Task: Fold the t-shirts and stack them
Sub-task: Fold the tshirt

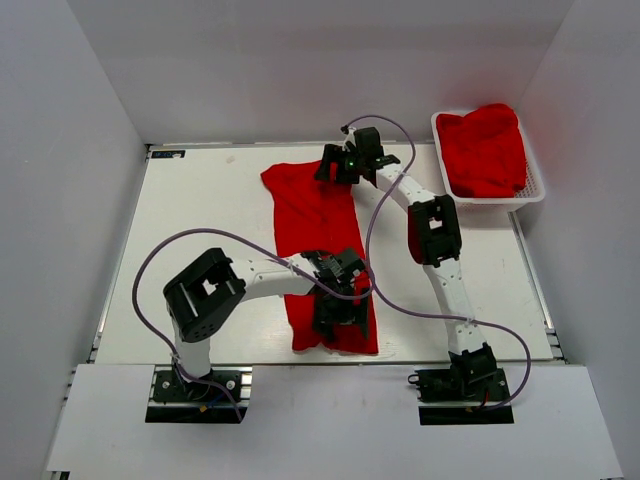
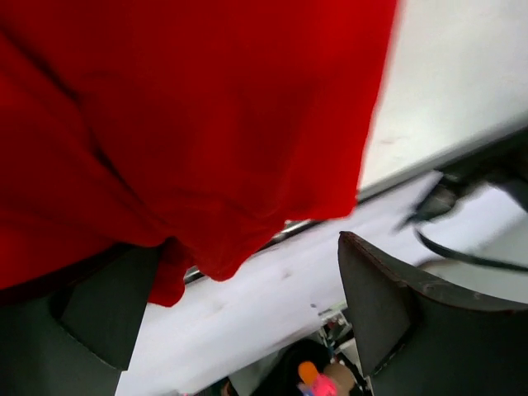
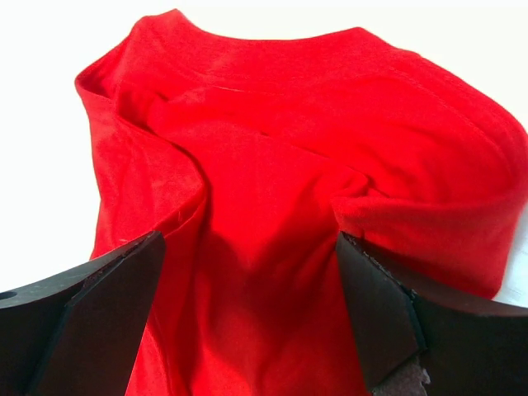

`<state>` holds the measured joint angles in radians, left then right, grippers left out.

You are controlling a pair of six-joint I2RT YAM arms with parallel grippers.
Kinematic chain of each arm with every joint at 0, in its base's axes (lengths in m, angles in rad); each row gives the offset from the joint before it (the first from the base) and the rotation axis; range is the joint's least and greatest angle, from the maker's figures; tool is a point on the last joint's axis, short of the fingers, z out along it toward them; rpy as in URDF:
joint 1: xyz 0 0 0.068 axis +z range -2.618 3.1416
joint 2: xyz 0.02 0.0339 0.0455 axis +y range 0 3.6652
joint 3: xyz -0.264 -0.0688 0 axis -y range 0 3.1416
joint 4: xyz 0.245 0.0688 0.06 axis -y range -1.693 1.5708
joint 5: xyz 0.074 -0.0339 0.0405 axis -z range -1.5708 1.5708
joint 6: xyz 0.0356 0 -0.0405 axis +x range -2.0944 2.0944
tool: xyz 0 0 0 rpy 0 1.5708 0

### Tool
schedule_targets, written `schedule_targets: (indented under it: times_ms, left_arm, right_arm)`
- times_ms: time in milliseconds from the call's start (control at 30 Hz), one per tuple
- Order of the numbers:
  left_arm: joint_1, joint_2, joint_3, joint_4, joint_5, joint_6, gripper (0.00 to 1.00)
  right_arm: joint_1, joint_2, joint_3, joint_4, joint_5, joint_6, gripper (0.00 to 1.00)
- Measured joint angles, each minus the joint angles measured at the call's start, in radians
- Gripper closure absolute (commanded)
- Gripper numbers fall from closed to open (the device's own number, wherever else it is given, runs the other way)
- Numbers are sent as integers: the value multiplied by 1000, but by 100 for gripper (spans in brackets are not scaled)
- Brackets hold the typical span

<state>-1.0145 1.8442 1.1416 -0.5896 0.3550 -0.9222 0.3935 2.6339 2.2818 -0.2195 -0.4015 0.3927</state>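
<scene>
Red t-shirt [image 1: 312, 222] lies long and narrow, rumpled (soft folds throughout).

t-shirt [image 1: 315, 220] near hem under left pincer [image 1: 340, 322] (blurred, cropped in left wrist view)

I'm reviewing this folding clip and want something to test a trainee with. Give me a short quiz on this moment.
1. True or false: the white basket holds no red fabric.
2. Over which end of the t-shirt on the table does the left gripper hang? A the near end; B the far end; C neither, it is off the shirt.
3. How do the jaws of the left gripper and the right gripper stand?

Key: 1 false, a red heap lies in it. 2 A. 3 both wide open.
</scene>
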Motion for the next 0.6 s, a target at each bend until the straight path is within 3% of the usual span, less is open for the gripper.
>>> schedule_targets:
  times_ms: [367,600]
  left_arm:
    - [-9,-6,141,-344,-249,5,0]
    - [8,-220,179,-457,-374,-7,0]
  right_arm:
    - [-35,-137,-55,-99,117,-76,10]
    - [-34,-383,-175,-180,224,-165,10]
